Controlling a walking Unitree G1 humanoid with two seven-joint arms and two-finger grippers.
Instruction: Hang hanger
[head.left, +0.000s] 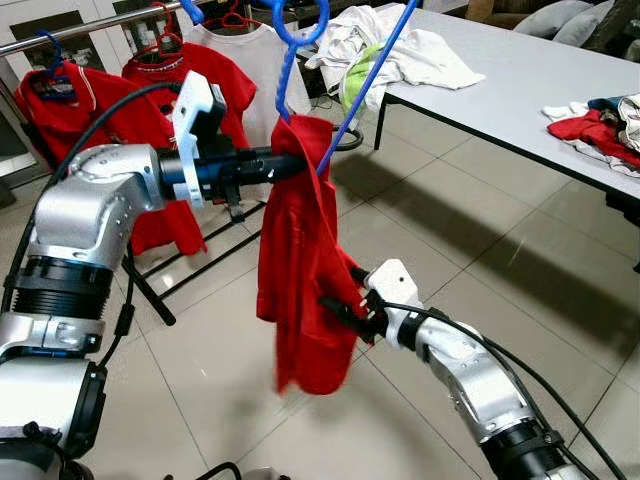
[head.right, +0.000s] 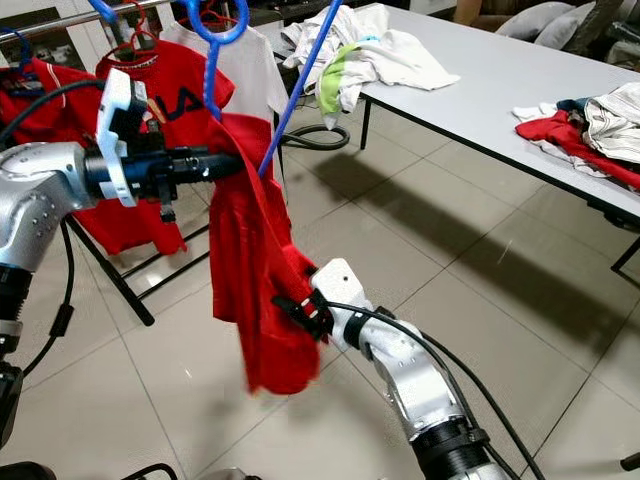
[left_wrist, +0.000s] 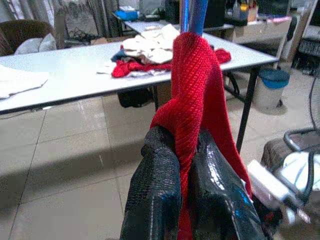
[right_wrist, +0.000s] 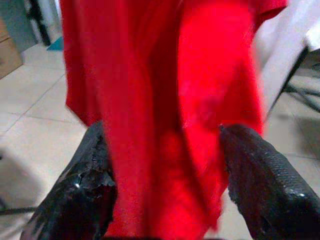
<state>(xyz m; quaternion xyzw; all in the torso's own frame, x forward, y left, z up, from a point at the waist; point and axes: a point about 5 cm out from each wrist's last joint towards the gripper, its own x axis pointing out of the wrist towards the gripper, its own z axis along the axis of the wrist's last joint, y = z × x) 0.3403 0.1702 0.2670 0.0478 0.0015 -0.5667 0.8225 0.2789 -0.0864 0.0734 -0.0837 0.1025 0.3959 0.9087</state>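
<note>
Left wrist view: your left gripper (left_wrist: 185, 185) pinches the red shirt (head.left: 300, 270) on its blue hanger (head.left: 345, 95); right gripper (right_wrist: 170, 180) gapes wide around its hem. Next, lift toward the rack rail (head.left: 90, 30).

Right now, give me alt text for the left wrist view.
The left claw pinches a bunched red shirt hanging from a blue hanger. Behind it, a white table carries a pile of clothes above a tiled floor.

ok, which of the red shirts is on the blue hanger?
The red shirt bunched in mid-air, pinched at its top by the left claw under the blue hanger. The shirts on the rack behind hang from red or blue hangers.
</note>
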